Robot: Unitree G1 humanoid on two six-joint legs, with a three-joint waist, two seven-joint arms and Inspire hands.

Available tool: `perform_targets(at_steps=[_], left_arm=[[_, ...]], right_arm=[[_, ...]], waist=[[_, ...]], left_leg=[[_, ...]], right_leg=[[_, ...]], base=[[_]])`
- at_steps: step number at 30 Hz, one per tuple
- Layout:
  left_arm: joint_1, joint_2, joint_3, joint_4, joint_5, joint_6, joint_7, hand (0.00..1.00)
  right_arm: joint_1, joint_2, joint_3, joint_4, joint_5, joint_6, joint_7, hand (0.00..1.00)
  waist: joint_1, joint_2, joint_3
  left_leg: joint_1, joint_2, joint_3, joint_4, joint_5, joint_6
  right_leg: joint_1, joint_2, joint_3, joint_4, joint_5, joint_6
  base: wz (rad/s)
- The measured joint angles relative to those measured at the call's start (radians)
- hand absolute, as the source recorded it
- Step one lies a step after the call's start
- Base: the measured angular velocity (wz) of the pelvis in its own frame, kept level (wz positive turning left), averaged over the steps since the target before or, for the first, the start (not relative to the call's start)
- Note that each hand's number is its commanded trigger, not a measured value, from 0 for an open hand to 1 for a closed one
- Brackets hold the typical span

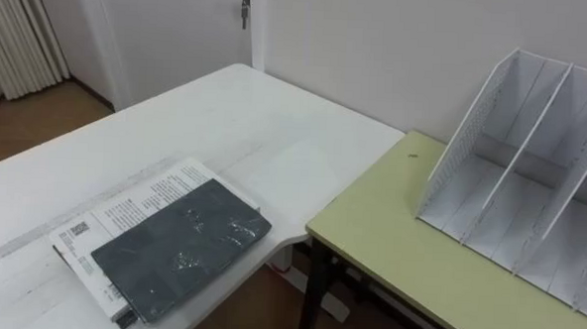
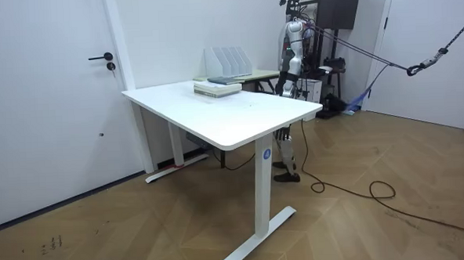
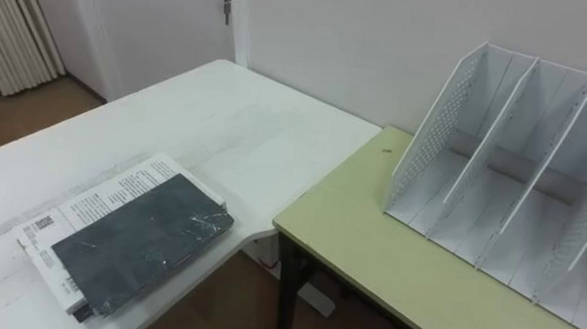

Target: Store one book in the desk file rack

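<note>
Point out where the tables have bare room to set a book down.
White table: bare from the books back to the wall. Green desk: free in front of the rack, whose slots are empty. Crowded only at the books.

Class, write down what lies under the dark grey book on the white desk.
Under the dark grey book lies a white book with a printed cover, showing along two edges. The rest of its cover is hidden.

White table (image 1: 126, 147) across left & ctr, yellow-green desk (image 1: 408, 259) lower right, just beside table's edge, beige curtain (image 1: 17, 28) upper left, wood floor (image 1: 28, 118) below it, door (image 1: 181, 21) w/ key (image 1: 245, 9) top ctr.
</note>
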Motion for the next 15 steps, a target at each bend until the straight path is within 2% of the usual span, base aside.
perform_targets(at_steps=[15], left_arm=[[-0.002, 0.0, 0.0, 0.0, -0.001, -0.005, 0.0, 0.0]], right_arm=[[0.0, -0.002, -0.001, 0.0, 0.025, -0.01, -0.011, 0.0]], waist=[[0.001, 0.003, 0.0009]], left_leg=[[0.002, 0.0, 0.001, -0.001, 0.0, 0.0]], right_leg=[[0.0, 0.0, 0.004, 0.002, 0.0, 0.0]], base=[[0.0]])
